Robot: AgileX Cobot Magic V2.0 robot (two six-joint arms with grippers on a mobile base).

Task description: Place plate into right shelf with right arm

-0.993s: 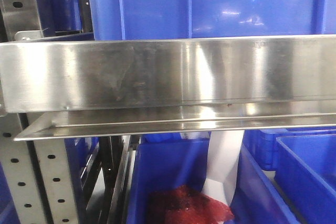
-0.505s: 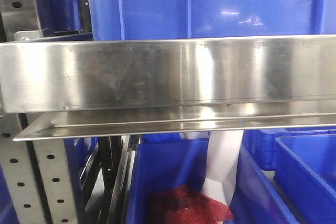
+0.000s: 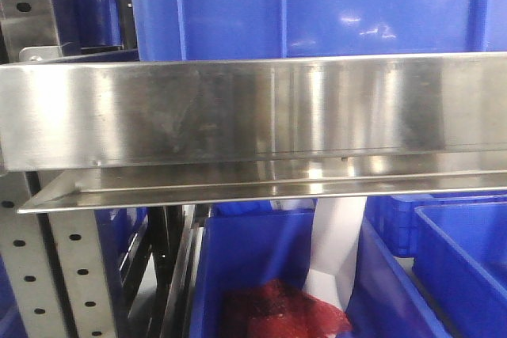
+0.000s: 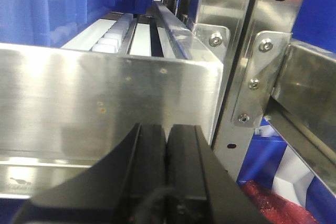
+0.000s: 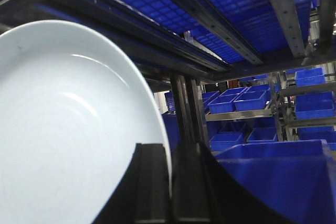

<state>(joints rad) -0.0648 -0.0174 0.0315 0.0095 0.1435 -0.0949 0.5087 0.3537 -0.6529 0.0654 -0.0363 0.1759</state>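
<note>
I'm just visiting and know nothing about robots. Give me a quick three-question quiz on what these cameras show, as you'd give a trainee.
1. True or false: the right gripper grips the white plate by its rim.
2. In the front view, what lies in the blue bin below the steel shelf rail? A) a red item B) a green bottle C) a yellow cup
3. Fill in: the left gripper is ____ (open or shut).
Key: 1 true; 2 A; 3 shut, with nothing held.
</note>
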